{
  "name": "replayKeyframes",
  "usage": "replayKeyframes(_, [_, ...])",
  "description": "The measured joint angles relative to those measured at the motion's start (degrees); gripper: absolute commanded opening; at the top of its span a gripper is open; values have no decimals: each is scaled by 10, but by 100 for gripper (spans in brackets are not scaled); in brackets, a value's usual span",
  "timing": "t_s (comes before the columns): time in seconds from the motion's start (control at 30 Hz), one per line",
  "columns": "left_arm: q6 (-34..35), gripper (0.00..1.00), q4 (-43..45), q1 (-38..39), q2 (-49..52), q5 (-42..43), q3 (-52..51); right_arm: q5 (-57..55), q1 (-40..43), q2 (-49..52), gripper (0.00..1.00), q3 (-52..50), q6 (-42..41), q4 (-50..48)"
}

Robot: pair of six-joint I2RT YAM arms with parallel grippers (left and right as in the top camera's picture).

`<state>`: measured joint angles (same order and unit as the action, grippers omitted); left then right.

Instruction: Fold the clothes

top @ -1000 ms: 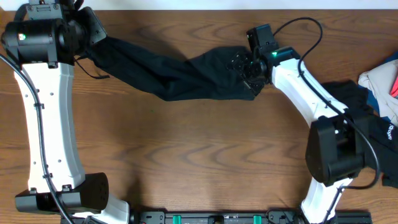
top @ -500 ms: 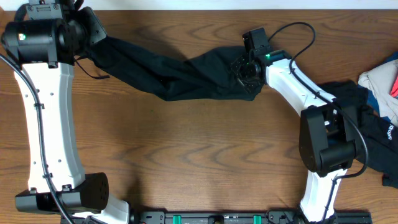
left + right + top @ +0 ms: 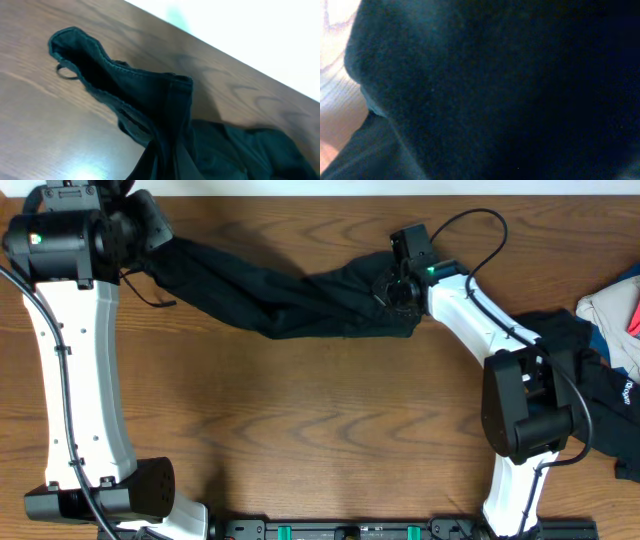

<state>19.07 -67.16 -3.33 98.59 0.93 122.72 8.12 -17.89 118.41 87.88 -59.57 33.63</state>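
Note:
A long black garment point(image 3: 280, 295) is stretched across the back of the table. Its left end rises into my left gripper point(image 3: 150, 248), which is shut on it; the fingers are hidden by the arm. In the left wrist view the garment's point(image 3: 165, 115) hemmed edge and a small loop hang over the wood. My right gripper point(image 3: 392, 288) is shut on the garment's bunched right end. Black fabric point(image 3: 495, 90) fills the right wrist view and hides the fingers.
More clothes are piled at the right edge: a black garment point(image 3: 585, 365) with small white print, and a whitish piece point(image 3: 610, 305) with pink and blue parts. The table's far edge runs just behind both grippers. The arm bases stand along the front edge.
My right gripper shifted a little left onto the garment's right end and closed on it. The fabric there has bunched up. The left arm has not moved.

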Motion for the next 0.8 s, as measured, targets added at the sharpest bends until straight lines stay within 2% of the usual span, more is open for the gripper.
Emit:
replayKeyframes(0.17, [-2,6,24,0,-2,34,0,-4,26,-42,1,6,51,12])
replayKeyframes(0.33, [-5,6,31,0,-38,48,0,-31,57,-162,1,19,99,30])
replayKeyframes(0.57, [-4,6,28,1,-164,52,1,-68,60,-327,1,39,149,84])
replayKeyframes(0.8, [7,6,-29,1,-246,54,8,-76,60,-396,1,40,170,163])
